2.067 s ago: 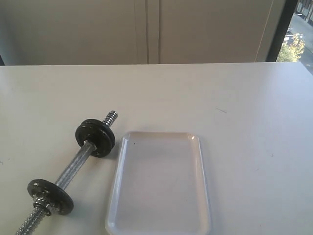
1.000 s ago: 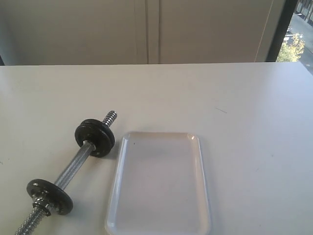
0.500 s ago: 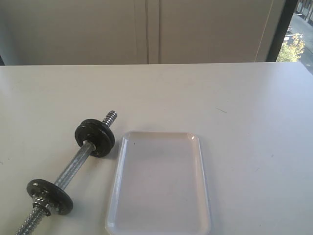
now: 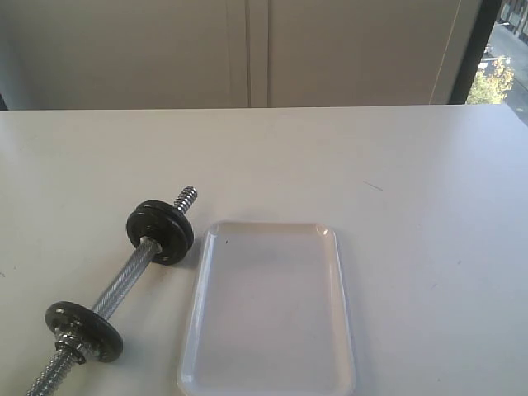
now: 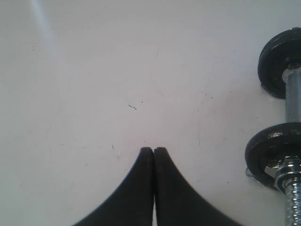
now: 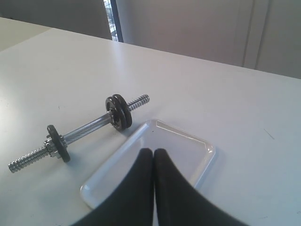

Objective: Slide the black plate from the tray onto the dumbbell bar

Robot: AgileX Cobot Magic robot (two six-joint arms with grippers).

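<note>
The white tray [image 4: 268, 224] lies with nothing in it; the right wrist view shows the same bare tray [image 6: 209, 155]. To its left the chrome dumbbell bar [image 4: 124, 280] rests on the table. Two black plates [image 4: 161, 231] sit side by side near its far threaded end, and one black plate [image 4: 85, 330] sits by the silver nut [image 4: 73, 351]. I cannot tell which of them is the task's black plate. My left gripper [image 5: 154, 149] is shut and empty over bare table beside the bar [image 5: 292, 96]. My right gripper [image 6: 154, 150] is shut and empty above the tray. Neither gripper shows in the exterior view.
The white table [image 4: 396, 165] stretches back to a beige wall [image 4: 247, 49]. A dark window frame [image 4: 474, 49] stands at the back right.
</note>
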